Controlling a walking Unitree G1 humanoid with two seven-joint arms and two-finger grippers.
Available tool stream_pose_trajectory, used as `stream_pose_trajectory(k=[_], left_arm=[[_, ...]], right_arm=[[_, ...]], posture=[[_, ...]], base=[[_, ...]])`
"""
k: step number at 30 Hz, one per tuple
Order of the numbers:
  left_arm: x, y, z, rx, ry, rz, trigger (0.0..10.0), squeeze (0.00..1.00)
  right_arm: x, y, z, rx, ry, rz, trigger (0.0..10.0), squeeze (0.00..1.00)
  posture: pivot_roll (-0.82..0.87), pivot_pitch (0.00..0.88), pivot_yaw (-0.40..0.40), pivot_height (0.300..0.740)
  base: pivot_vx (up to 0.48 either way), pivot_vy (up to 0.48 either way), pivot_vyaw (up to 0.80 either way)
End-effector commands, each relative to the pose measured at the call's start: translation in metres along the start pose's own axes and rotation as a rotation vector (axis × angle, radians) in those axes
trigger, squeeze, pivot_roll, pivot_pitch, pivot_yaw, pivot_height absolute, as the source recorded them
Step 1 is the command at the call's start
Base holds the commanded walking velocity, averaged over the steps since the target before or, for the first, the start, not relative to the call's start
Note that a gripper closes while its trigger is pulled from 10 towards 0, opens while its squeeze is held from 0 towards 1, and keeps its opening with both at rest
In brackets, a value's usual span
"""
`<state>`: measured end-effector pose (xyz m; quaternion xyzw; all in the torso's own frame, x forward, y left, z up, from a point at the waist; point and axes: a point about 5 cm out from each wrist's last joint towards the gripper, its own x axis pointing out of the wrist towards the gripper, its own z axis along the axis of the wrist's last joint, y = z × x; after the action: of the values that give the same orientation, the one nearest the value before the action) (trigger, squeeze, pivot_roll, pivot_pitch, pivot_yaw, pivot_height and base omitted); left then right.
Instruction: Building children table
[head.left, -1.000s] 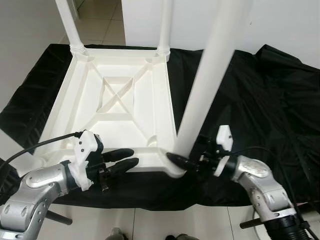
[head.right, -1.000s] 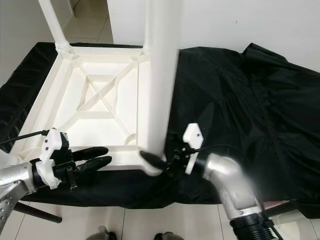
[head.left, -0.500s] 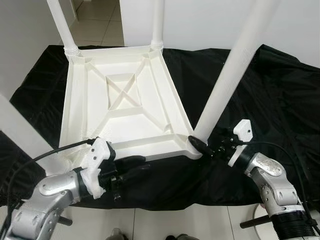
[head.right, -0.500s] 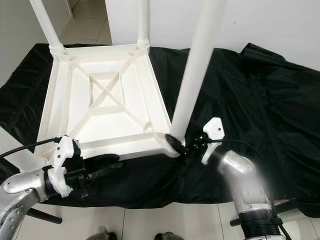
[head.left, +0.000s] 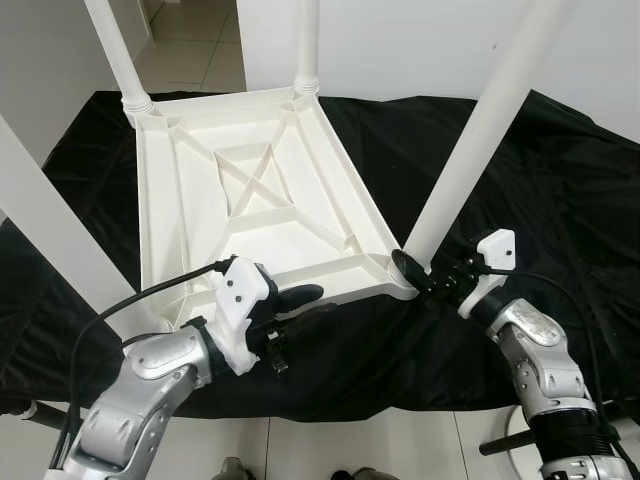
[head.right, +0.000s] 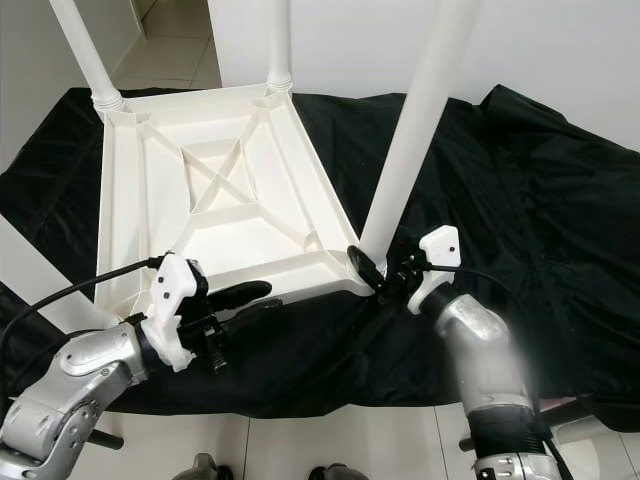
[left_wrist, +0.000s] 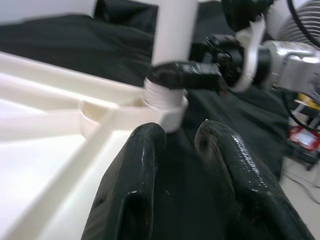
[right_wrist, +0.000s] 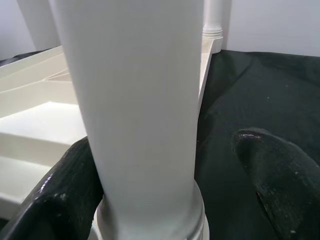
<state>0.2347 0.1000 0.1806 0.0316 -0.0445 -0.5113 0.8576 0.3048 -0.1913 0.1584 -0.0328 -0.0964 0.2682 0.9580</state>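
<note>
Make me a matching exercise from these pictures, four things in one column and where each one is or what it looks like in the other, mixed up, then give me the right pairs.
Things:
1. upturned white table
2. near right table leg
3. left gripper
4. black cloth

Places or states:
A. spread under everything, creased
B. lying top down, ribbed underside showing
C. at the table's near edge, fingers close together
D. standing in its corner socket, the right gripper at its base

Pairs: 1-B, 2-D, 3-C, 4-A
</note>
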Motion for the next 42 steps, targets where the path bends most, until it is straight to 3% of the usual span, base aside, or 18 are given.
stream_pose_trajectory(k=[1,6,13,14,17,23,27,31,32,33,34,35,40,41,42], left_arm=[[0.001,0.002,-0.002,0.015,0.009,0.035,10.0,0.00],[0.007,0.011,0.002,0.045,-0.010,0.070,10.0,0.00],[0.017,0.003,0.004,0.035,-0.009,0.062,10.0,0.00],[0.023,0.000,0.005,0.032,-0.018,0.081,10.0,0.00],[0.038,-0.009,0.003,0.026,-0.010,0.119,10.0,0.00],[0.049,-0.004,0.008,0.004,-0.030,0.168,10.0,0.00],[0.050,-0.004,0.008,0.003,-0.033,0.159,10.0,0.00],[0.047,-0.007,0.004,-0.005,-0.011,0.069,10.0,0.00],[0.046,-0.009,0.003,0.010,-0.009,0.050,10.0,0.00],[0.045,-0.010,0.003,0.014,-0.006,0.033,10.0,0.00],[0.045,-0.010,0.003,0.014,-0.006,0.033,10.0,0.00],[0.044,-0.012,0.002,0.038,-0.002,0.012,10.0,0.00],[0.042,-0.016,-0.004,0.067,0.032,-0.017,10.0,0.00],[0.042,-0.015,-0.006,0.070,0.041,-0.017,10.0,0.38],[0.042,-0.015,-0.006,0.070,0.041,-0.017,10.0,0.38]], right_arm=[[0.000,-0.003,0.002,-0.002,-0.017,-0.023,10.0,0.00],[-0.002,-0.001,0.008,-0.010,-0.027,0.022,10.0,0.00],[0.001,-0.003,0.008,-0.035,-0.015,0.046,10.0,0.00],[0.004,-0.004,0.008,-0.040,-0.016,0.048,9.6,0.00],[0.008,-0.004,0.011,-0.045,-0.021,0.056,10.0,0.00],[0.008,-0.002,0.011,-0.049,-0.022,0.057,10.0,0.00],[0.007,-0.001,0.011,-0.050,-0.021,0.055,10.0,0.00],[0.005,0.001,0.011,-0.065,-0.005,0.079,10.0,0.00],[0.004,0.001,0.010,-0.070,-0.001,0.085,6.8,0.00],[0.004,0.001,0.010,-0.071,0.001,0.088,5.0,0.00],[0.004,0.001,0.010,-0.071,0.001,0.088,5.0,0.00],[0.004,0.002,0.010,-0.074,0.002,0.091,0.0,0.00],[0.003,0.003,0.010,-0.072,0.005,0.096,0.0,0.00],[0.003,0.004,0.009,-0.071,0.006,0.095,0.0,0.00],[0.003,0.004,0.009,-0.071,0.006,0.095,0.0,0.00]], posture=[[-0.03,0.131,-0.011,0.740],[-0.03,0.136,-0.017,0.740],[-0.04,0.134,-0.011,0.740],[-0.04,0.131,-0.011,0.740],[-0.04,0.128,-0.015,0.740],[-0.04,0.124,-0.018,0.740],[-0.04,0.124,-0.018,0.740],[-0.04,0.124,-0.021,0.740],[-0.05,0.123,-0.021,0.740],[-0.05,0.123,-0.021,0.740],[-0.05,0.123,-0.021,0.740],[-0.05,0.126,-0.024,0.740],[-0.04,0.126,-0.024,0.740],[-0.04,0.129,-0.025,0.740],[-0.04,0.129,-0.025,0.740]], base=[[0.000,0.000,0.00],[0.000,0.000,0.00],[0.000,0.000,0.00],[0.000,0.000,0.00],[0.000,0.000,0.00],[0.000,0.000,0.00],[0.000,0.000,0.00],[0.000,0.000,0.00],[0.000,0.000,0.00],[0.000,0.000,0.00],[0.000,0.000,0.00],[0.000,0.000,0.00],[0.000,0.000,0.00],[0.000,0.000,0.00],[0.000,0.000,0.00]])
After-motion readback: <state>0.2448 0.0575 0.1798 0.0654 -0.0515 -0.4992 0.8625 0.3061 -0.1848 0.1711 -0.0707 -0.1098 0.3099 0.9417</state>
